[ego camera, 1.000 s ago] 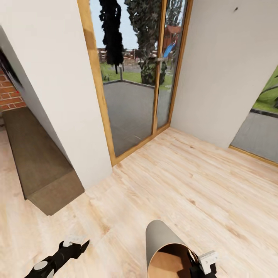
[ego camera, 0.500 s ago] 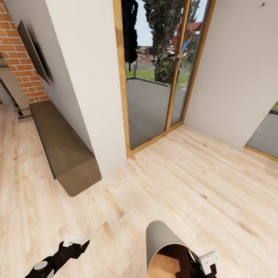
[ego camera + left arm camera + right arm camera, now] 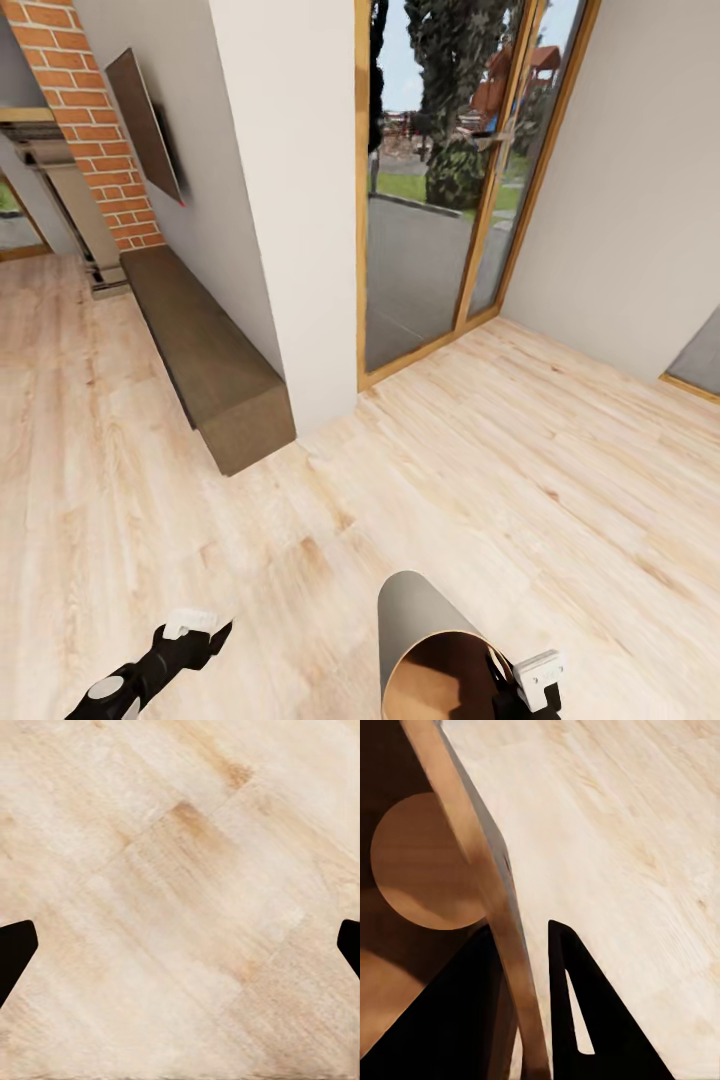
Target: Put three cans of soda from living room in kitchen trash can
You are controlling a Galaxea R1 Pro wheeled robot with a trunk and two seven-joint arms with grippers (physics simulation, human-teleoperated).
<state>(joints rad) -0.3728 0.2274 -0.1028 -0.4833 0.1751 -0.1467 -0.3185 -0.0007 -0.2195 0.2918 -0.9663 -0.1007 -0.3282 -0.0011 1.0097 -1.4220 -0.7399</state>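
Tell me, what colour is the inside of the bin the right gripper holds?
Brown, clearest in the right wrist view: trash can.

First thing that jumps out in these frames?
The grey trash can, tilted at the bottom of the head view, its wall pinched by the right gripper; its brown inside holds no cans. Ahead, wood-framed glass doors face a garden, with a brick chimney and dark bench at left.
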